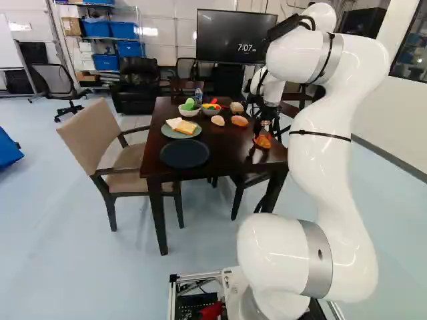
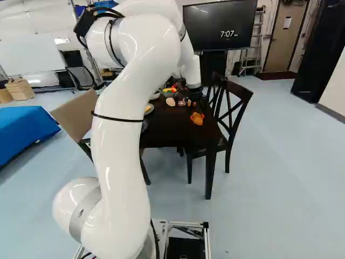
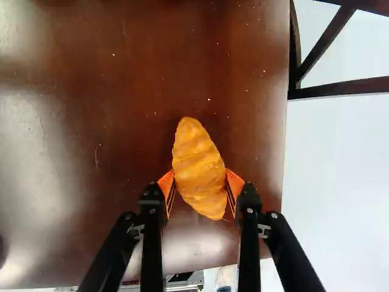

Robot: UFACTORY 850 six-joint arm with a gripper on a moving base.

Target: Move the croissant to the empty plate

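My gripper (image 1: 264,131) is over the table's right part in the left base view, low at the croissant (image 1: 263,141). In the wrist view the gripper (image 3: 200,184) is shut on the orange-brown croissant (image 3: 198,167), an orange pad pressing each side of its middle. Whether the croissant touches the tabletop I cannot tell. The empty dark round plate (image 1: 185,154) lies near the table's front edge in the left base view, left of the gripper. Behind it a green plate (image 1: 166,131) holds bread-like slices (image 1: 183,125).
On the dark table (image 1: 223,155) stand two bowls (image 1: 189,112) (image 1: 211,112) of colourful items, with several bread-like pieces (image 1: 217,121) nearby. A beige chair (image 1: 97,137) is at the table's left, a dark wooden chair (image 2: 233,110) at its right. A TV screen stands behind the table.
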